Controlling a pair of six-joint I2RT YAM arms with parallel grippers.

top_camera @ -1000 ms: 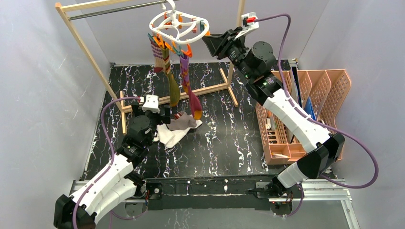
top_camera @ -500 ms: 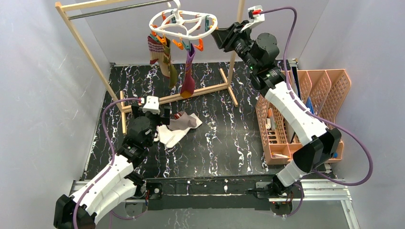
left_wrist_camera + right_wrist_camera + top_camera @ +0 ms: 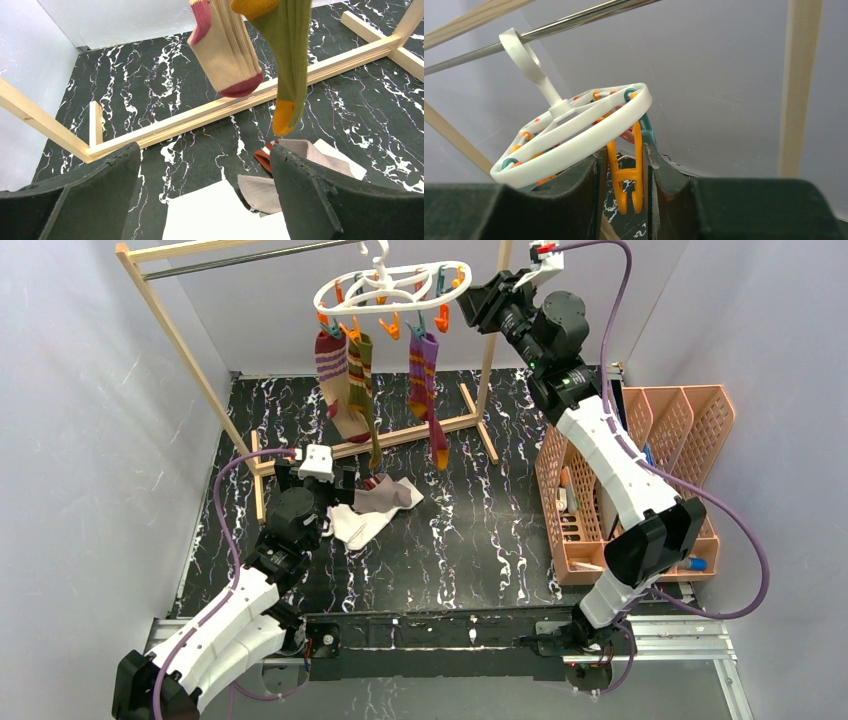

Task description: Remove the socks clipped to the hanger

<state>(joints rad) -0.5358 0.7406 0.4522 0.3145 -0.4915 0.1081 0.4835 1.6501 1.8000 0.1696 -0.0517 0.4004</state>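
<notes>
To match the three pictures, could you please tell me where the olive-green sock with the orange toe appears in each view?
Top external: olive-green sock with the orange toe, upper centre, hanging from the white plastic clip hanger.
Left wrist: upper right of centre, toe down.
Right wrist: not in it; the jaws hold an orange peg.
Shared landmark: the wooden frame rack, in all three.
</notes>
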